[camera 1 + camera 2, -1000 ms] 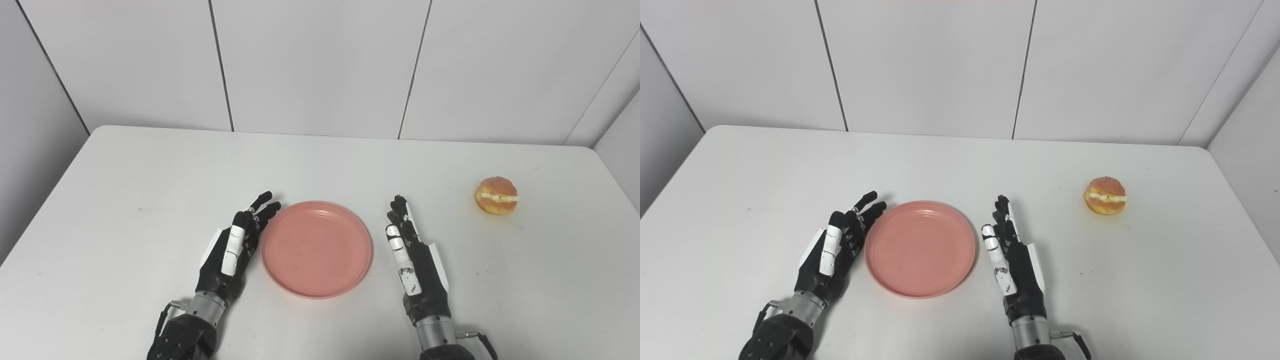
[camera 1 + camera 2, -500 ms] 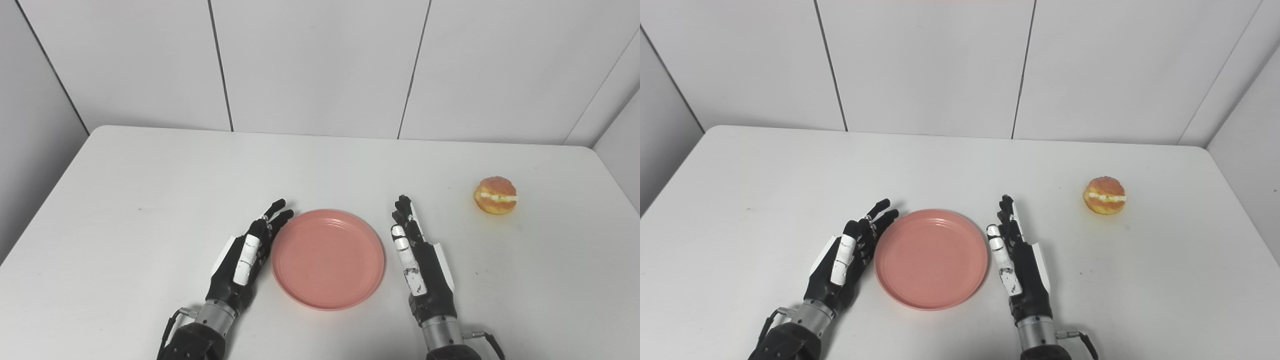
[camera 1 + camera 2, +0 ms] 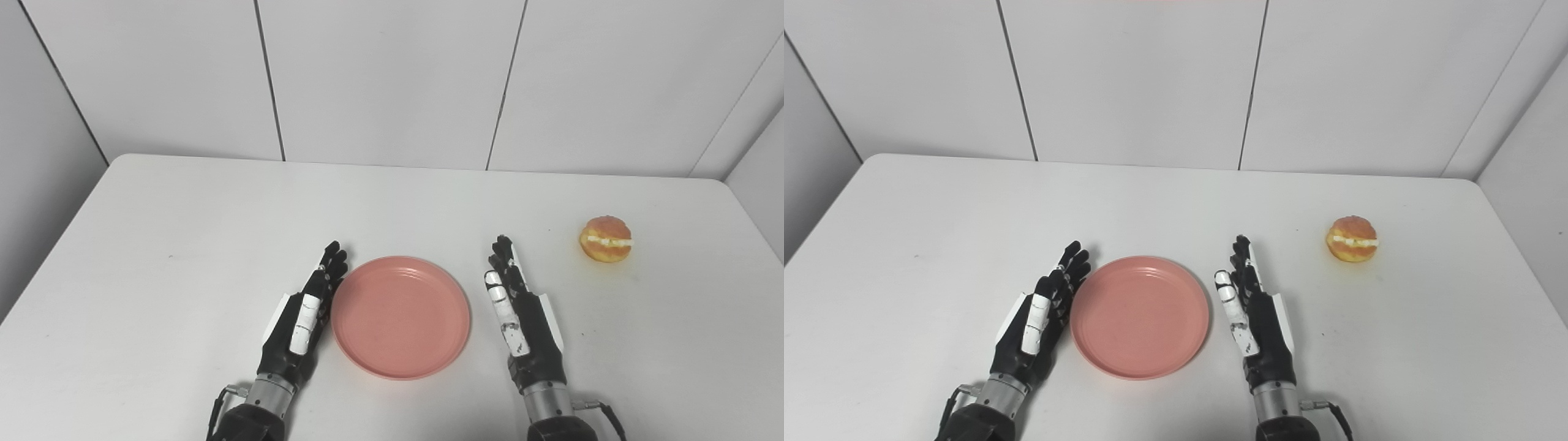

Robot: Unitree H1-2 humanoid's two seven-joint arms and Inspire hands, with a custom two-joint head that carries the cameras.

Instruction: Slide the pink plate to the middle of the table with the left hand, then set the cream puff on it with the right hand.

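At the lower left of the frame the left robot hand (image 3: 301, 312) stands on edge on the matte white table (image 3: 184, 245), its black fingers held straight and close together, holding nothing; its inner side lies right against the left rim of the shallow round pink plastic plate (image 3: 401, 316), though real contact cannot be told. The plate sits low in the frame and about midway across it, flat and bare. Just to its right, with a narrow strip of table between, the right robot hand (image 3: 520, 312) also stands on edge, fingers straight and together, empty. Well apart, at the right of the frame and higher up, the round golden cream puff with a band of white filling (image 3: 606, 239) rests alone on the table.

The plate seems close to the middle already, so the slide looks nearly or quite done. If more pushing is needed, it should be gentle and level, with the flat of the left robot hand low against the rim, so the light plate glides rather than tips or spins; the right robot hand should keep off the rim. For the puff, the right robot hand will have to travel up and to the right, spread its fingers, and close softly around the sides, since the pastry would likely squash and lose filling under a hard squeeze.

Counted: two robot hands, one plate, one cream puff, one table
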